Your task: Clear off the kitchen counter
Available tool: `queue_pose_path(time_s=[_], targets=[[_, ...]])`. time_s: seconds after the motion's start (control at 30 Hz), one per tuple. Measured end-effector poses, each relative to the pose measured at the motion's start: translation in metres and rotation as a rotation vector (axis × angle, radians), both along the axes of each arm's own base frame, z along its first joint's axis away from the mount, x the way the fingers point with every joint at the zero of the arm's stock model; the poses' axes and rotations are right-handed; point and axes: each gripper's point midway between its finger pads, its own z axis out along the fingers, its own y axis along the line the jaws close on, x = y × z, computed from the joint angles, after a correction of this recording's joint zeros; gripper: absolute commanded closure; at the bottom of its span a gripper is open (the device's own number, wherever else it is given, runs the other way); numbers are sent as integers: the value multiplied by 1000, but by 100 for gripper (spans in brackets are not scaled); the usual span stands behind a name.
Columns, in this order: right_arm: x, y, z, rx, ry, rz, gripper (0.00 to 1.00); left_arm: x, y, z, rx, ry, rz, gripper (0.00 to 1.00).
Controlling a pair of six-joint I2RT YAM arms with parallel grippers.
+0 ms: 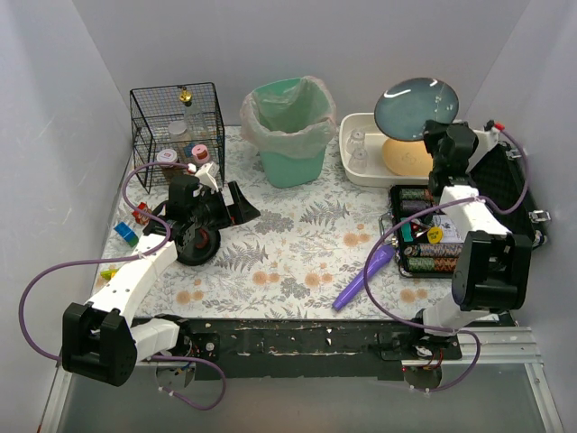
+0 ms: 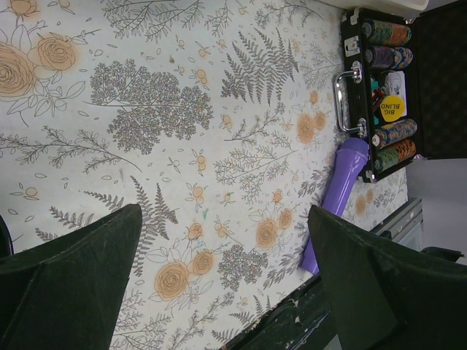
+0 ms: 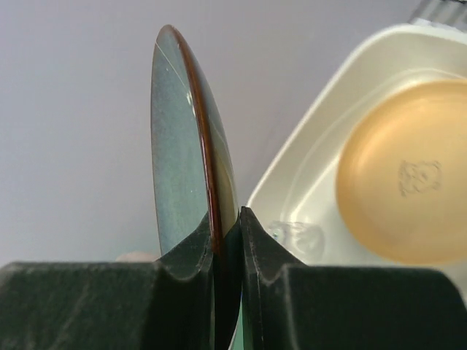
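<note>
The kitchen counter (image 1: pixel 288 244) is a tabletop with a fern-and-flower cloth, also seen in the left wrist view (image 2: pixel 168 109). My right gripper (image 1: pixel 439 135) is shut on the rim of a blue-green plate (image 1: pixel 416 108), held on edge above the white basin (image 1: pixel 361 171). In the right wrist view the plate (image 3: pixel 179 146) stands upright between my right gripper (image 3: pixel 226 226). My left gripper (image 1: pixel 233 203) is open and empty, well above the counter's left side (image 2: pixel 226 277). A purple tool (image 1: pixel 365 278) lies on the counter at front right.
The basin holds an orange dish (image 1: pixel 407 155) and clear glasses (image 1: pixel 358 144). An open black case of poker chips (image 1: pixel 433 236) is at right. A green lined bin (image 1: pixel 290 131) and a wire basket (image 1: pixel 178 126) stand at the back. Small coloured toys (image 1: pixel 126 233) lie far left.
</note>
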Motion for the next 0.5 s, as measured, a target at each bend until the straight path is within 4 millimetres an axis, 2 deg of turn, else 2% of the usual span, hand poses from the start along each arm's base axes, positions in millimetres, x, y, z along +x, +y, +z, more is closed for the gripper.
queue_pose_path(time_s=[0.07, 0.23, 0.37, 0.5], targets=[[-13, -12, -23, 42, 29, -52, 99, 0, 0, 0, -1, 0, -1, 2], [-34, 2, -64, 119, 85, -23, 99, -1, -1, 0, -2, 1, -4, 2], [-39, -3, -77, 164, 85, -23, 99, 0, -1, 0, -2, 0, -4, 2], [-39, -19, -74, 168, 65, -51, 99, 0, -1, 0, -3, -1, -5, 2]])
